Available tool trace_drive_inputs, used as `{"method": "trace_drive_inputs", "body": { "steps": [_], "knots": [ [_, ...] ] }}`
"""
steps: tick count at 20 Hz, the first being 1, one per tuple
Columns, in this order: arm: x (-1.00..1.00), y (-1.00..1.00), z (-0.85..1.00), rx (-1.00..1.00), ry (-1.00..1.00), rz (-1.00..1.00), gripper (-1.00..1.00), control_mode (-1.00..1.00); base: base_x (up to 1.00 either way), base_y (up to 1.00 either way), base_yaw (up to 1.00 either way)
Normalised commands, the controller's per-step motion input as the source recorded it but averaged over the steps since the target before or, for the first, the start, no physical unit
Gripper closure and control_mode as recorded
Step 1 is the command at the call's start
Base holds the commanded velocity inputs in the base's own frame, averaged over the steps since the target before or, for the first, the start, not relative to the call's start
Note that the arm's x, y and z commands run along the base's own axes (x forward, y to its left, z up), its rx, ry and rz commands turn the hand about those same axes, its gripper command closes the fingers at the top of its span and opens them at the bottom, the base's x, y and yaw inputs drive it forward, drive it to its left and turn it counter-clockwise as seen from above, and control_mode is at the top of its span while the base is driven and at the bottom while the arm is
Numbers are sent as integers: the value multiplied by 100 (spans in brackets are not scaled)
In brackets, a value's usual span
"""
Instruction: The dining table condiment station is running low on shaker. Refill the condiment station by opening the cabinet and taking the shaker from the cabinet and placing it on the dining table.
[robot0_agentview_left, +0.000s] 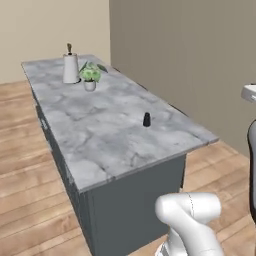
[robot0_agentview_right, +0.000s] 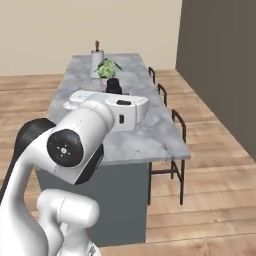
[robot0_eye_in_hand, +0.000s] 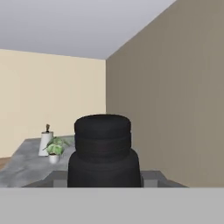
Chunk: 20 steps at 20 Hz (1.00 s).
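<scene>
— Black, right in the middle of the hand view: is that the shaker (robot0_eye_in_hand: 103, 140)?

— Yes. It stands upright and very close to the lens, with a ribbed cap above a broader body, dead centre in the lower half of the frame.

— And the claw (robot0_eye_in_hand: 104, 175)?

— Clamped on it, jaws partway in, one on each side of the body. The shaker's foot is cut off at the bottom of the frame, so I cannot tell whether it touches anything.

— Where is the dining table (robot0_agentview_left: 100, 150)?

— In the left base view its marble top runs from the upper left down to the centre. In the hand view a strip of it shows at the lower left, behind the shaker.

— Anything on it?

— A second shaker (robot0_agentview_left: 146, 120) stands alone near the right edge of the top, about the middle of the left base view. A potted plant (robot0_agentview_left: 90, 77) and a white holder (robot0_agentview_left: 70, 67) sit side by side at the far end, upper left.

— And the right base view?

— The white arm covers the left half. A black shape pokes up past the far end of the hand, just below the plant; I cannot separate fingers from shaker there. Dark chairs (robot0_agentview_right: 177, 125) line the table's right side
</scene>
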Motion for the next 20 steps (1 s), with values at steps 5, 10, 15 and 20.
{"method": "trace_drive_inputs", "body": {
  "steps": [5,10,15,20],
  "knots": [
    [0,0,0,0,0,0,100,100,100,-74,38],
    [0,0,0,0,0,0,100,100,99,-78,42],
    [0,0,0,0,0,0,100,100,51,-98,34],
    [0,0,0,0,0,0,100,100,-8,-99,17]
  ]
}}
